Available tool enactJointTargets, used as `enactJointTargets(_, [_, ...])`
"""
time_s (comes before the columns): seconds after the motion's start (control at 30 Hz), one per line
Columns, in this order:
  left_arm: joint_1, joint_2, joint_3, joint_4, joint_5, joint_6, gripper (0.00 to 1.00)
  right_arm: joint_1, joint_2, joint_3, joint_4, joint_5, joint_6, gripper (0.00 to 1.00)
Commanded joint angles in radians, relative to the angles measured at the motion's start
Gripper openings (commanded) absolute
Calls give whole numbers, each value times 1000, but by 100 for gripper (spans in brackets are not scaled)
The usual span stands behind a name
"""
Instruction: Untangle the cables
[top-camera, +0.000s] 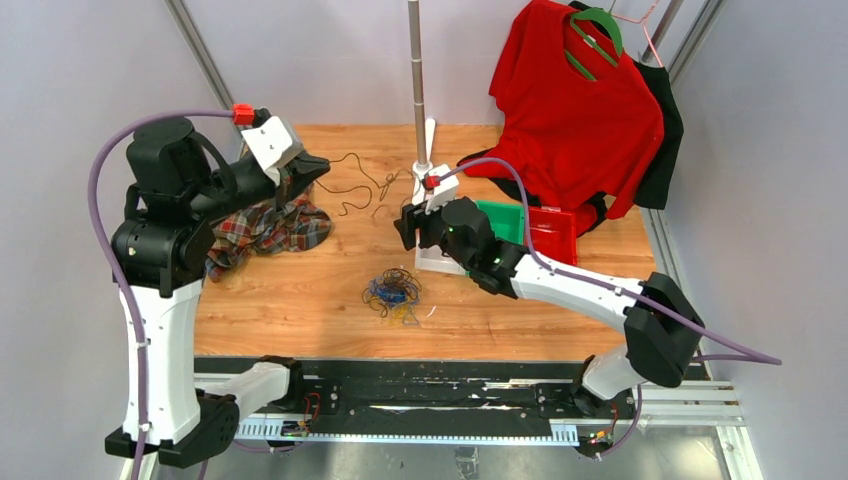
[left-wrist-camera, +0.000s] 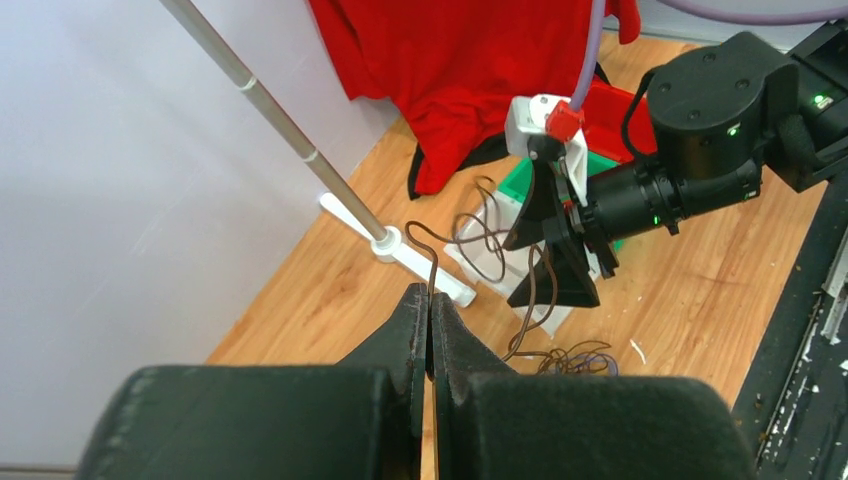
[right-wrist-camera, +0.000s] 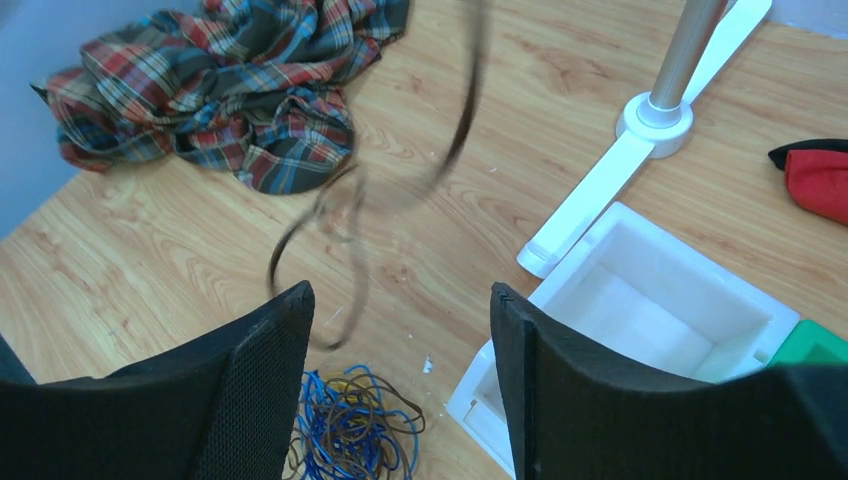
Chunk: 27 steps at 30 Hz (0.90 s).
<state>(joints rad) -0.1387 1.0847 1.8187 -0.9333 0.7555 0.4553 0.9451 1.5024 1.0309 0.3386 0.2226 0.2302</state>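
Task barely begun: left gripper (left-wrist-camera: 430, 305), jaws shut on one thin brown cable (left-wrist-camera: 433, 268), held it lifted, right gripper (right-wrist-camera: 400, 300) jaws open beside its loops, while tangled blue, yellow & black wire wad (top-camera: 392, 293) lay on wooden tabletop (top-camera: 300, 300).

Bright, even, diffuse light leaves only soft shadows on the bench (top-camera: 300, 310). The right wrist view smears a dangling brown cable (right-wrist-camera: 462, 130) (motion blur); its wood grain is sharp.
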Motion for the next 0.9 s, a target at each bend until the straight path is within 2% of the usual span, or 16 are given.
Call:
enactJointTargets(0.0, [3, 20, 26, -2, 37, -21, 0, -26, -49, -4, -1, -35, 27, 63])
enactJointTargets(0.2, [-62, 66, 38, -2, 10, -31, 0, -32, -95, 9, -32, -79, 17, 57])
enactJointTargets(0.5, [-152, 132, 77, -1, -46, -40, 0, -43, -150, 14, -73, -50, -6, 50])
enactJointTargets(0.67, [-239, 187, 105, 2, -103, -47, 0, -81, -199, 3, -93, 11, -2, 36])
enactJointTargets(0.77, [-285, 222, 129, 3, -132, -47, 0, -110, -225, -7, -97, 38, 4, 23])
enactJointTargets(0.87, [-309, 246, 130, 22, -155, -53, 0, -146, -243, -10, -113, 51, 12, 18])
